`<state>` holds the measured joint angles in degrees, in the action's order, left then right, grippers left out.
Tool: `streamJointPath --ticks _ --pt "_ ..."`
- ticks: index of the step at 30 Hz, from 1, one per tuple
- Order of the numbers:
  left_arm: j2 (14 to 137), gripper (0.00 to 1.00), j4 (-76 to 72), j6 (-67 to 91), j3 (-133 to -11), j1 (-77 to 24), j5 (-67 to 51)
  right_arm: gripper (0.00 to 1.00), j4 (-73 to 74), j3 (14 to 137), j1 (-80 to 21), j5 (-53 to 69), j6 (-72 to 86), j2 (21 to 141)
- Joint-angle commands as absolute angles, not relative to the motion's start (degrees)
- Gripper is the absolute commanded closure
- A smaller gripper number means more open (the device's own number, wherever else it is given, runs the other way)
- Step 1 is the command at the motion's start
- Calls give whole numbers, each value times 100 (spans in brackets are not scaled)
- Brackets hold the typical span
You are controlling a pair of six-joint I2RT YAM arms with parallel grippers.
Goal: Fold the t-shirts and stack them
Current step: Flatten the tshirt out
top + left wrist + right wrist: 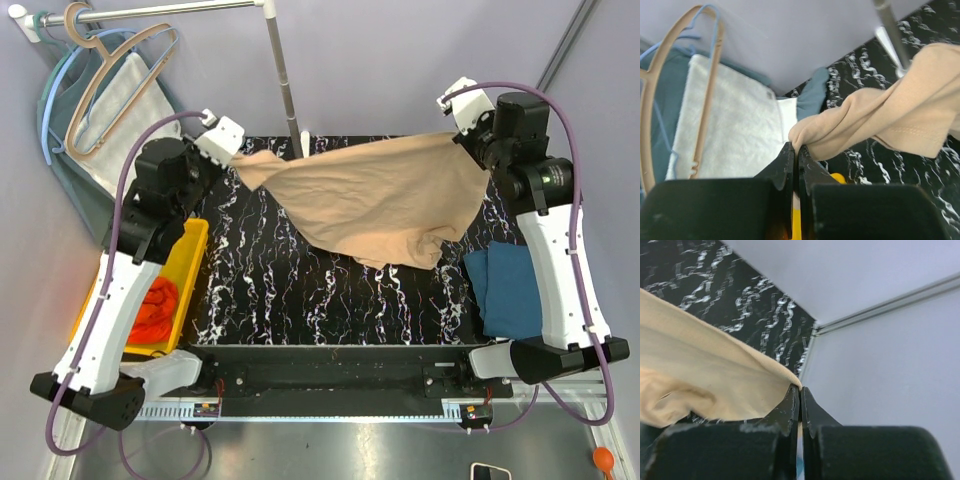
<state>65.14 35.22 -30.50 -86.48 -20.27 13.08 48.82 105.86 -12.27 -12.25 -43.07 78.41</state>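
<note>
Top external view: both my arms reach up and away from their bases, elbows raised, holding the beige-tan t-shirt (pixel 375 195) stretched in the air between them above the far half of the black marbled table (pixel 300 290). The left gripper (pixel 222 138) is clenched on one end at far left, the right gripper (pixel 458 112) on the other at far right. The cloth sags to a bunched low point toward the right; I cannot tell whether it touches the table. The dark teal-blue t-shirt (pixel 505 290) lies at the table's right edge beside the right arm. The orange-red t-shirt (pixel 155 305) sits in the yellow bin (pixel 192 250) at left. The left wrist view shows fabric bulging past pressed-together jaws, with the white towel (pixel 735 130) and tan hanger (pixel 705 100) behind. The right wrist view shows the hem running into its clamped jaws.
</note>
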Motion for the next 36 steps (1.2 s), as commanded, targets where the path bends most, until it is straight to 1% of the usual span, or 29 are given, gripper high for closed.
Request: streamJointPath --ticks 1,2,4,6,9,10,12,15,19,22,24,25,26,27,28,29,31,32,33,34,36 --pt "5898 100 4515 -3558 -8464 -2153 38 100 5825 10942 -1151 -328 -4123 7603" --pt "5819 100 4979 -3690 -8446 -2249 -417 100 5932 10951 -1151 -195 -4087 7507" --pt "5678 100 5464 -3744 -8481 -2303 -824 100 6230 10925 -1160 173 -3947 7401" --pt "5634 94 6159 -3762 -8552 -2390 -1282 100 6467 10820 -1169 447 -3841 7234" --pt "5625 95 6767 -3806 -8377 -2505 -1450 100 6644 10627 -1160 606 -3727 7076" --pt "5634 100 6837 -3849 -8176 -2557 -1398 100 6662 10556 -1160 633 -3709 7006" --pt "5599 100 6899 -3911 -7920 -2575 -1196 100 6645 10311 -1160 668 -3691 6935" --pt "5564 100 6567 -4034 -7314 -2584 -775 100 6479 9942 -1160 537 -3674 6855" --pt "5686 100 5357 -4314 -6130 -2575 225 100 6171 9362 -1160 378 -3744 6978" --pt "6395 100 4784 -4455 -5575 -2532 552 100 5889 8913 -1160 325 -3788 7162" --pt "6774 100 4563 -4508 -5354 -2461 606 100 5740 8684 -1151 378 -3779 7338" --pt "7159 100 4327 -4491 -5318 -2435 624 100 5713 8640 -1160 421 -3771 7400" --pt "7346 88 4202 -4465 -5300 -2417 633 100 5687 8570 -1160 509 -3753 7470" --pt "7522 84 4018 -4439 -5326 -2365 581 100 5687 8543 -1160 571 -3753 7601" --pt "7819 77 3912 -4404 -5352 -2347 563 100 5687 8517 -1160 606 -3736 7672" --pt "7953 56 3824 -4351 -5387 -2347 571 100 5687 8473 -1160 641 -3701 7734" --pt "8225 35 3657 -4245 -5537 -2329 493 100 5660 8420 -1151 642 -3691 7875" --pt "8270 29 3587 -4228 -5555 -2329 475 100 5634 8350 -1160 642 -3691 7892" --pt "8297 18 3508 -4210 -5581 -2329 414 100 5608 8315 -1160 642 -3691 7901" --pt "8288 9 3446 -4201 -5581 -2329 396 100 5555 8262 -1160 642 -3709 7893" --pt "8218 3 3384 -4219 -5572 -2329 291 100 5494 8139 -1160 589 -3726 7849"
